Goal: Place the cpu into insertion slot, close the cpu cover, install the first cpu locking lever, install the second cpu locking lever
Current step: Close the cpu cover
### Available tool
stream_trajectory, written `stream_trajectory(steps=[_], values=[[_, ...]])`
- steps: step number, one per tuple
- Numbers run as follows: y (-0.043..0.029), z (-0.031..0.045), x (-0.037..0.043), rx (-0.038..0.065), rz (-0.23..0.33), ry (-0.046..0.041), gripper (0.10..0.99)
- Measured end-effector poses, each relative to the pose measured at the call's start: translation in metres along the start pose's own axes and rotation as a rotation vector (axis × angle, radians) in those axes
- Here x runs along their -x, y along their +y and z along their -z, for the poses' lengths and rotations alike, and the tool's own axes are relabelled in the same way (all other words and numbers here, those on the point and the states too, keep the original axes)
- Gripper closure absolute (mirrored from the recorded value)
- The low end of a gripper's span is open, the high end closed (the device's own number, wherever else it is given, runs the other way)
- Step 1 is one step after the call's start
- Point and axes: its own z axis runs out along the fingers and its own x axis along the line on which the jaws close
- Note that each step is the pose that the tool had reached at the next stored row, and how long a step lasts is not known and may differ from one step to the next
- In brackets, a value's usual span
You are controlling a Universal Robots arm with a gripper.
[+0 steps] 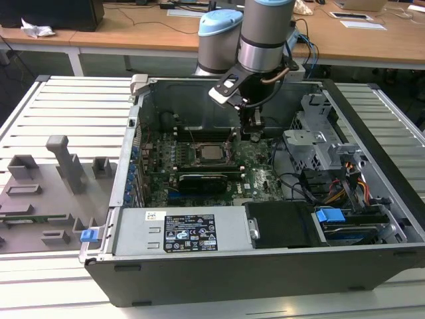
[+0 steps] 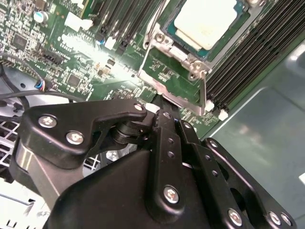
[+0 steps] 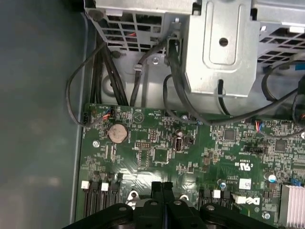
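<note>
Lying flat, face up, the cpu (image 2: 206, 21) shows through the cpu cover (image 2: 163, 42).

Square silvery-tan metal cpu (image 2: 207, 21): smooth, dull sheen. Thin silver metal cpu cover (image 2: 159, 38): bright, polished. Black tool (image 2: 163, 106): matt, shiny screws. Green circuit board (image 3: 157, 143): glossy. Grey sheet-metal drive cage (image 3: 219, 43): satin.

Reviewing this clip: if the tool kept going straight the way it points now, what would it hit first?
Most likely the near edge of the cpu cover, just ahead of the shut tool. Depth is unclear, so it might instead meet the green motherboard beside that edge.
</note>
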Motion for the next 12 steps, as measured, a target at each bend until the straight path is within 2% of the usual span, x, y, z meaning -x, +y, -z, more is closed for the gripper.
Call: stream_trajectory(steps=[12], values=[[-0.0153,0.0003,-0.0012,0.000,0.000,0.0000,0.980]])
